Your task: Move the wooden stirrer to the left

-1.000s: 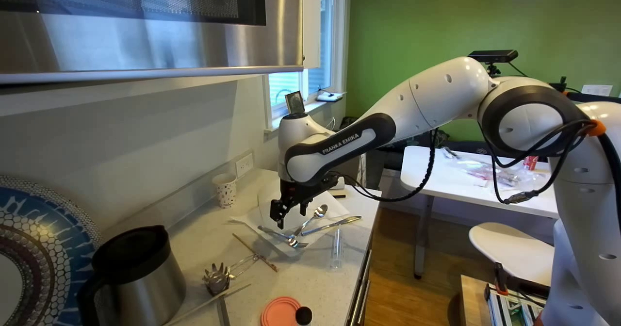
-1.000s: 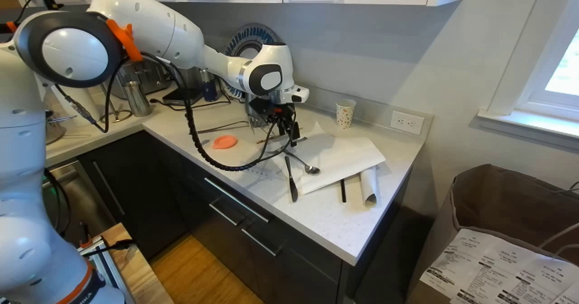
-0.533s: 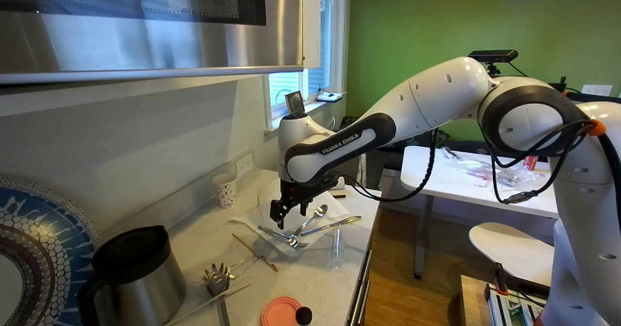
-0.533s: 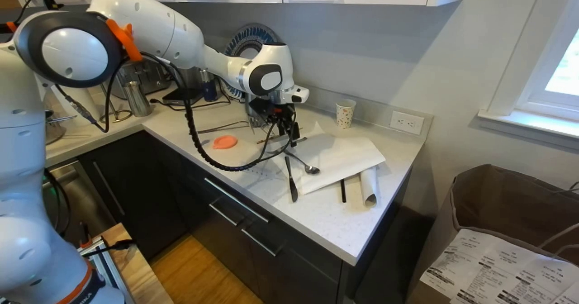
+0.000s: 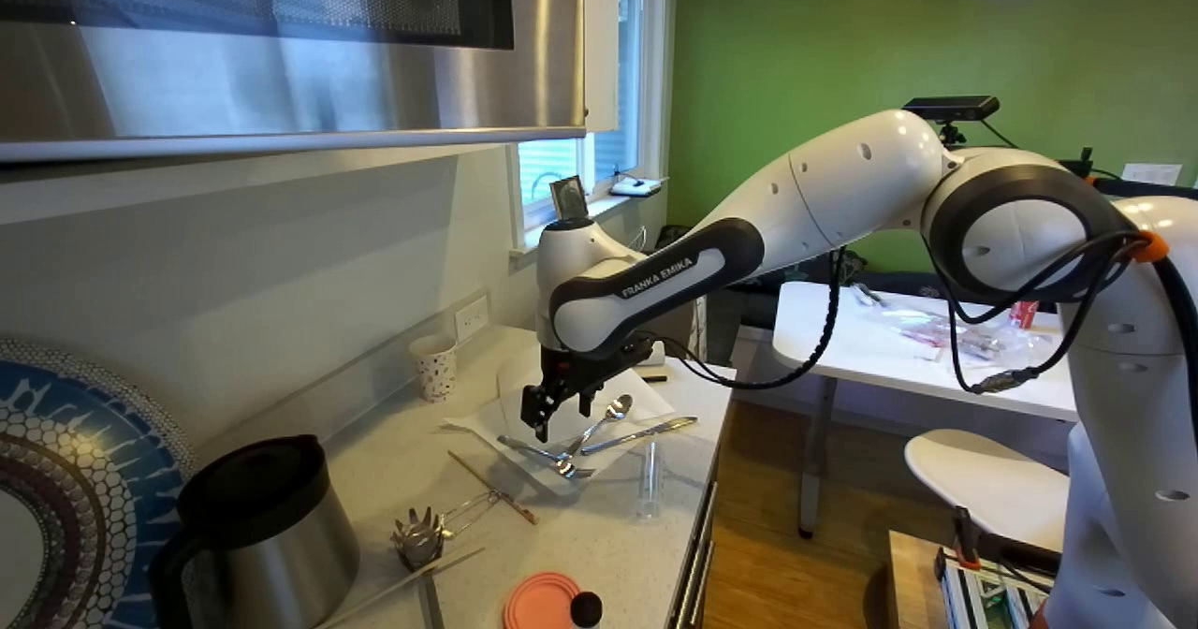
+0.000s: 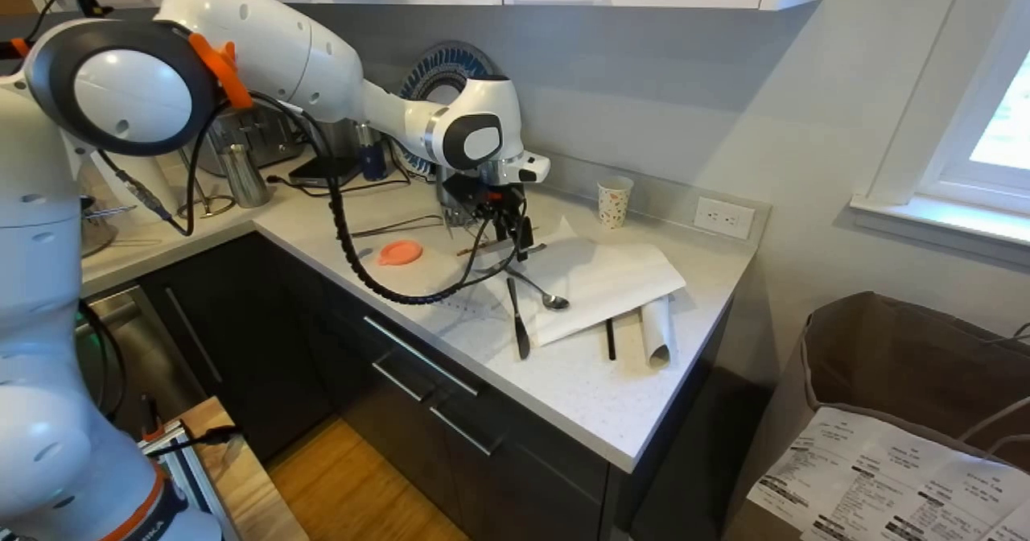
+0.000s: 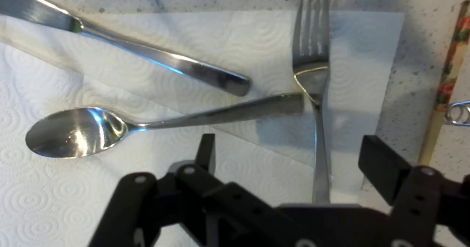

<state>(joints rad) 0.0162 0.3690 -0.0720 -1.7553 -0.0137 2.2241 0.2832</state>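
A thin wooden stick with a floral-patterned end, perhaps the wooden stirrer, lies on the counter in an exterior view. It also shows in an exterior view and at the right edge of the wrist view. A paler stick lies nearer the carafe; I cannot tell which is the stirrer. My gripper is open and empty, above the paper towel. It hangs beside the patterned stick in both exterior views. In the wrist view the stick is outside the right finger.
A fork, spoon and knife lie on paper towel below the gripper. A metal claw-shaped utensil, clear tube, orange lid, steel carafe and paper cup stand or lie around.
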